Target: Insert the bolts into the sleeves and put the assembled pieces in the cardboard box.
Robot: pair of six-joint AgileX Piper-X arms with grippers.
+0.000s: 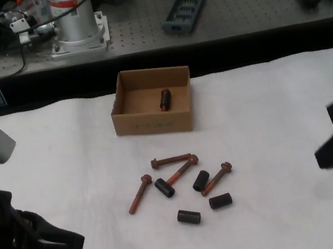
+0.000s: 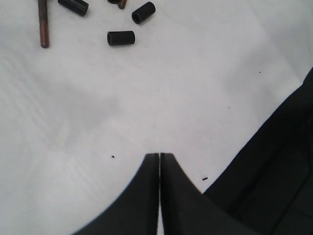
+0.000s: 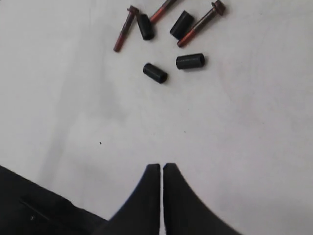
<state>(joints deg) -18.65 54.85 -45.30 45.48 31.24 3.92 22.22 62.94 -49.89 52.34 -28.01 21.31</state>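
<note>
Cardboard box toward the rear of the tabletop — one assembled piece inside. Four bolts and four sleeves lie loose in front of it — intermixed.

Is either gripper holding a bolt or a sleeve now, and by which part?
Nothing is held. The left gripper and the right gripper are both shut and empty.

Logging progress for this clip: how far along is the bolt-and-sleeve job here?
Done: one assembled piece lies in the cardboard box. In hand: nothing; the left gripper and right gripper are shut and empty. Left: four bolts and four sleeves lie loose on the white cloth.
</note>
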